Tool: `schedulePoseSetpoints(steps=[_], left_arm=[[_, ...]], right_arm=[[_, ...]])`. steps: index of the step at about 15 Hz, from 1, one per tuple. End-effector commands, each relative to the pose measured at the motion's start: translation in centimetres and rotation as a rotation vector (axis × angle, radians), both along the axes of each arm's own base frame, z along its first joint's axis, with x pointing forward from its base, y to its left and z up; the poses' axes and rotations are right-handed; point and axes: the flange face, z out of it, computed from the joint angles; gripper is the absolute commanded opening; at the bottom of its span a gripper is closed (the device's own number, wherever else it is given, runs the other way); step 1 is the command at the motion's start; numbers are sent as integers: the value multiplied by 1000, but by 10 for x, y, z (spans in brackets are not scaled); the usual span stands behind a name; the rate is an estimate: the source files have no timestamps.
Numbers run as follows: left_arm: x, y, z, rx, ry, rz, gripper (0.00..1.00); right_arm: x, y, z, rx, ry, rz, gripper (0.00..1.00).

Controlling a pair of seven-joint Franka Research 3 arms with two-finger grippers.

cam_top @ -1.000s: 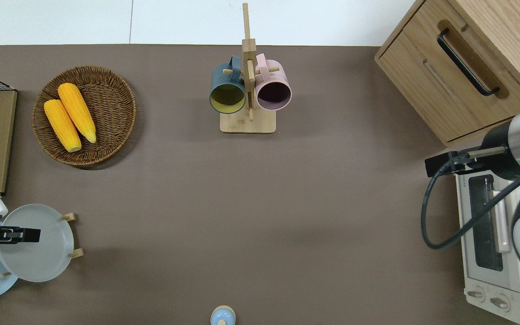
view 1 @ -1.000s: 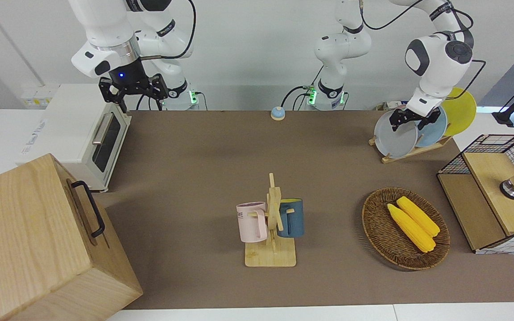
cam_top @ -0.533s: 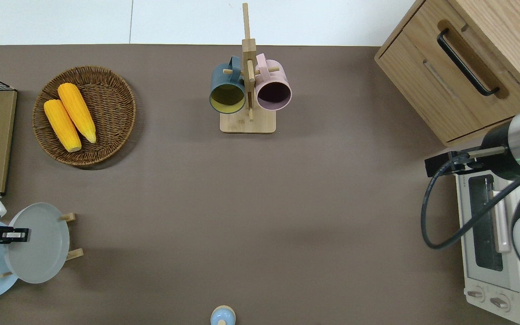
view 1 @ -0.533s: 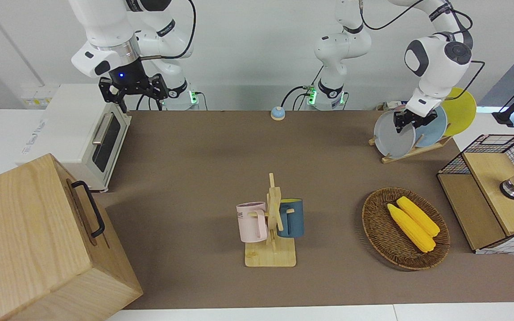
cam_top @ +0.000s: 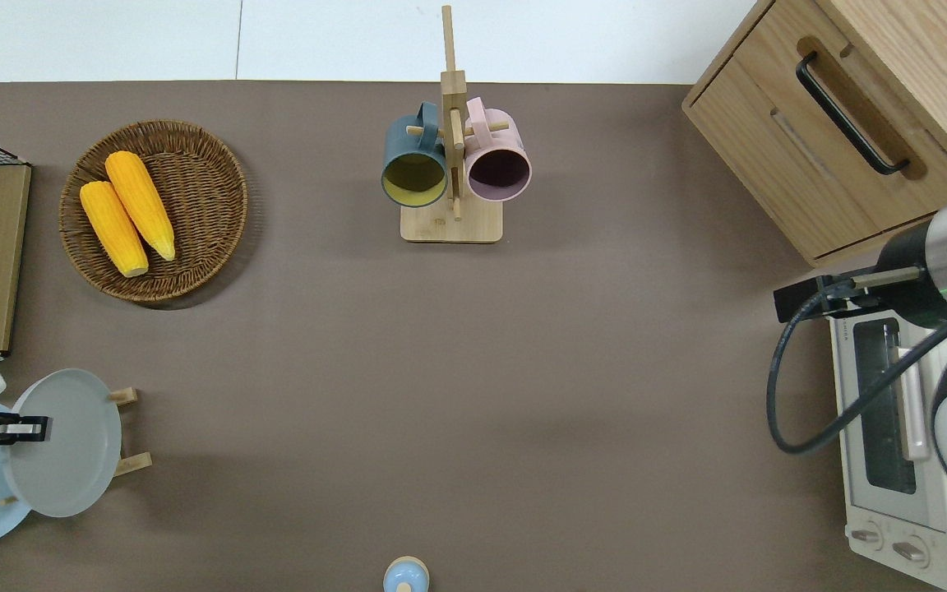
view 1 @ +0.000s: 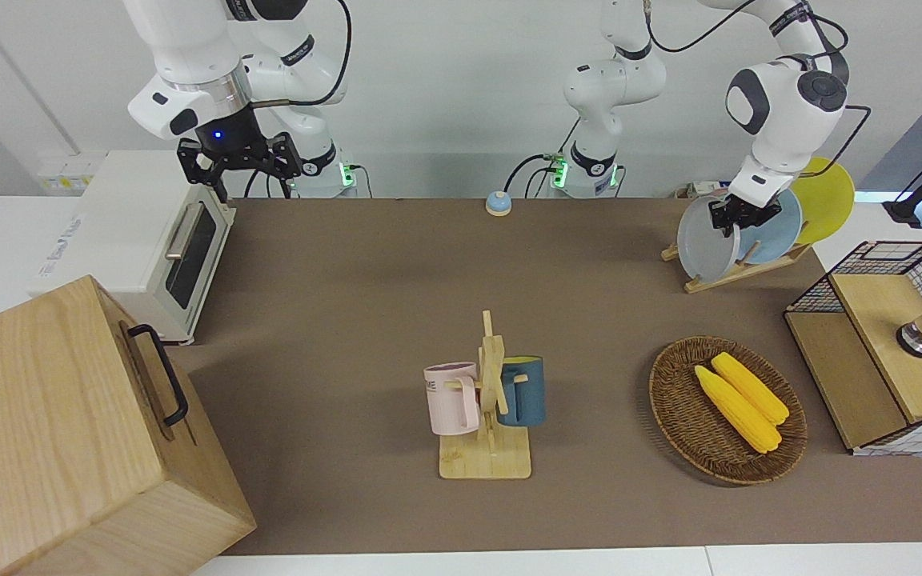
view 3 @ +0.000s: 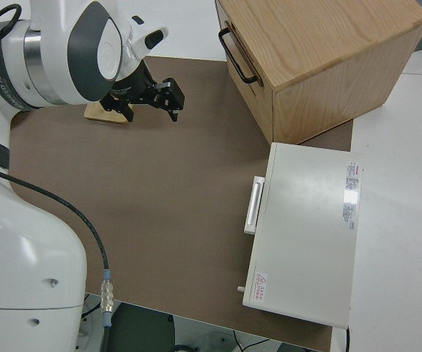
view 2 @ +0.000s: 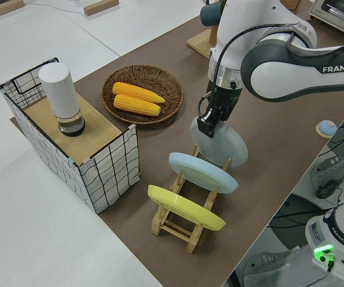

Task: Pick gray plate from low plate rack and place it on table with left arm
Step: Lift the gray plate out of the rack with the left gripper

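So the table (view 1: 365, 264) is a big rectangle with a matte brown covering and white edges, set against a plain white wall. At the left arm's end, near the edge closest to the robots, the low plate rack (view 2: 187, 230) of light wooden sticks holds a round light blue plate (view 2: 203, 171) and a yellow plate (view 2: 184, 207). The left gripper (view 2: 208, 121) has its fingers pinched onto the top rim of the gray plate (cam_top: 71, 448), which stands tilted at the rack's end slot. The right arm is parked; its fingers are open.
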Motion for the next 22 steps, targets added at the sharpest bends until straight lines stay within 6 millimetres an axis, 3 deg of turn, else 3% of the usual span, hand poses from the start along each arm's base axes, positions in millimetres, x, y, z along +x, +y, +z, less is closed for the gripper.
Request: schedulePoseSetpoints(steps=[1,8,12,22], left_arm=[[1,1,47,23,-7,3,0],[5,-4,110,31,1,17,0],[3,-8,132,19,12,23,0],[4,-32,134,-149,5,123,0]], right_arm=[[-2,-1,4,-2,4,-15,983],[-2,-1,5,-3,3,-15,983],[-2,-1,5,-2,1,-15,983],[-2,-1,4,-2,4,-15,983]])
